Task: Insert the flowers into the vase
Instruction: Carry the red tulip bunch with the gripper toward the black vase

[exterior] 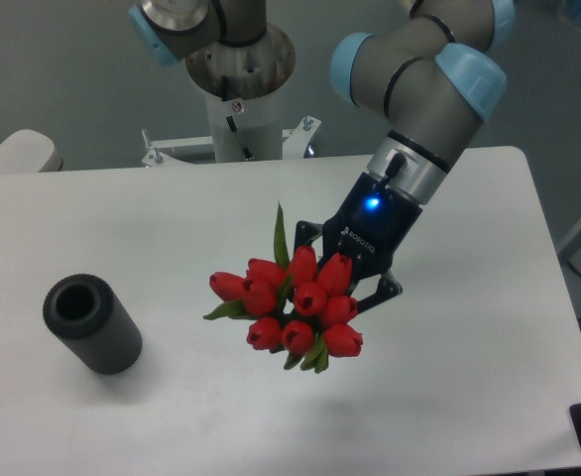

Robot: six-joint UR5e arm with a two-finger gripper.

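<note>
Flowers (292, 302) sit clamped in the gripper (342, 270) mid-table, well apart from the vase (91, 323) near the table's (152, 218) left edge.

Red buds, green leaves and stems on the flowers (295, 302). Dark grey, matte, plain on the vase (92, 324), at nine o'clock from the bunch. Black gripper (345, 283) with a glowing blue light. Grey arm (424, 84), light blue caps. White table (172, 218).
</note>
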